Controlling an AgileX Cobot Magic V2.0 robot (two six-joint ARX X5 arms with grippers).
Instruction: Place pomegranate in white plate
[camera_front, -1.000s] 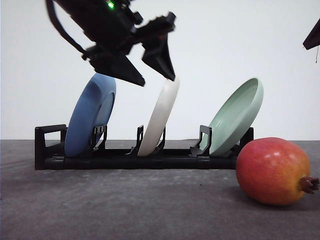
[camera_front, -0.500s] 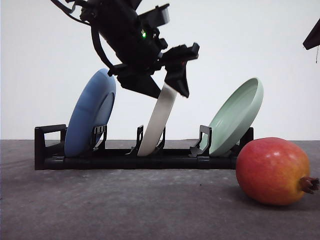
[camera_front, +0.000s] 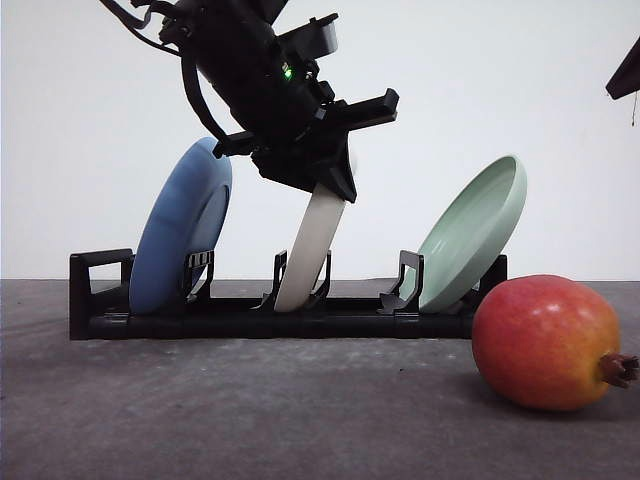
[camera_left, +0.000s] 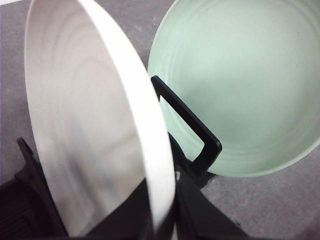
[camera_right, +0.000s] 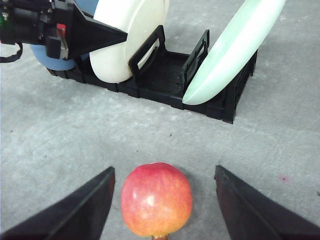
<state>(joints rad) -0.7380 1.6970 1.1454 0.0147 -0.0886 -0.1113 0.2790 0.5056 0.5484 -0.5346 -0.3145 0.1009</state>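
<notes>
The pomegranate (camera_front: 547, 342) lies on the grey table (camera_front: 250, 410), below the wide-open fingers of the right claw (camera_right: 162, 210). It looks firm, smooth and prone to rolling, so its widest girth suits gripping. The left claw (camera_front: 335, 175) pinches the matte white plate (camera_front: 312, 245) by its rim in the black rack (camera_front: 100, 295).

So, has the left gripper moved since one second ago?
Yes. In the front view the left gripper has come down and to the right onto the top rim of the white plate.
</notes>
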